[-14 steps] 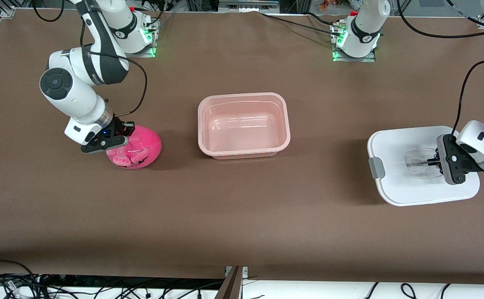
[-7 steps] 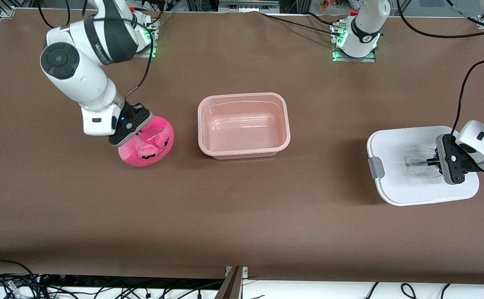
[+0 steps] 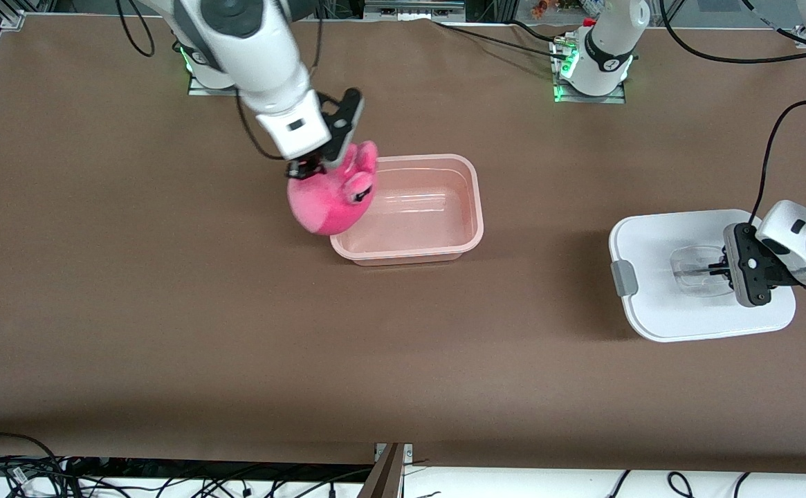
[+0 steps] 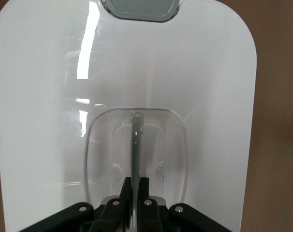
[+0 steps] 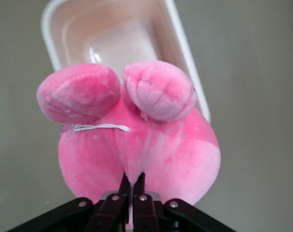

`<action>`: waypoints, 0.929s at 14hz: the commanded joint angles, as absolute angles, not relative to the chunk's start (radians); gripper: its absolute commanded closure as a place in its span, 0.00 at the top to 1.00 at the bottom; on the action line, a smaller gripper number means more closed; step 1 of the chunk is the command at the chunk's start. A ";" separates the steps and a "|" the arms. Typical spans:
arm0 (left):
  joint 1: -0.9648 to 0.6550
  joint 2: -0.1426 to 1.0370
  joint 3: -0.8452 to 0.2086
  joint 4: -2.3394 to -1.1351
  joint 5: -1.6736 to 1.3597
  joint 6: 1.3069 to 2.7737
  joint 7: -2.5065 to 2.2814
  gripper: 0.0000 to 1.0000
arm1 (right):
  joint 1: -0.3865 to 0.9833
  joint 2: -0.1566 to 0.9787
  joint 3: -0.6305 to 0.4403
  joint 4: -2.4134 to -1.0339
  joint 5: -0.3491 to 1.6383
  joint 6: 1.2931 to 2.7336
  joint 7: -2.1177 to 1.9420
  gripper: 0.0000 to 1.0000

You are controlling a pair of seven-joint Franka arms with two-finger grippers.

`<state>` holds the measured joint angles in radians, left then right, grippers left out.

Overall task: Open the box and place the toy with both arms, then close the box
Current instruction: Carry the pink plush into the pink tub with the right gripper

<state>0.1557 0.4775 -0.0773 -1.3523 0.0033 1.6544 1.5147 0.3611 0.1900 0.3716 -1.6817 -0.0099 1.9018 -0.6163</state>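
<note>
The open pinkish box (image 3: 468,228) stands mid-table with nothing in it. My right gripper (image 3: 306,168) is shut on a pinch of the pink plush toy (image 3: 330,197) and holds it in the air over the box's rim at the right arm's end. In the right wrist view the toy (image 5: 137,140) hangs from the gripper (image 5: 132,182) above the box (image 5: 185,63). The white lid (image 3: 652,249) is held in the air toward the left arm's end. My left gripper (image 3: 721,266) is shut on the lid's clear handle (image 4: 136,145); the gripper (image 4: 135,181) clamps its thin bar.
Brown table cover (image 3: 403,360) spreads all round. The lid's grey clip (image 3: 624,278) faces the box. Cables run along the table's edge nearest the front camera and near both arm bases.
My right gripper has lifted the toy off the table and carried it toward the box, now over its rim. The left gripper has stayed on the lid handle.
</note>
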 commanded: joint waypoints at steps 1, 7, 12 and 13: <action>0.150 0.468 -0.074 -1.339 0.014 1.632 1.531 0.00 | 0.428 0.279 0.362 -1.598 -0.040 1.890 -0.646 0.00; 0.150 0.469 -0.074 -1.339 0.012 1.632 1.534 0.00 | 0.477 0.409 0.362 -1.522 -0.133 1.891 -0.647 0.00; 0.150 0.469 -0.072 -1.339 0.012 1.632 1.534 0.00 | 0.479 0.474 0.362 -1.483 -0.150 1.901 -0.635 0.00; 0.150 0.469 -0.072 -1.339 0.012 1.632 1.534 0.00 | 0.483 0.489 0.362 -1.483 -0.161 1.905 -0.631 0.00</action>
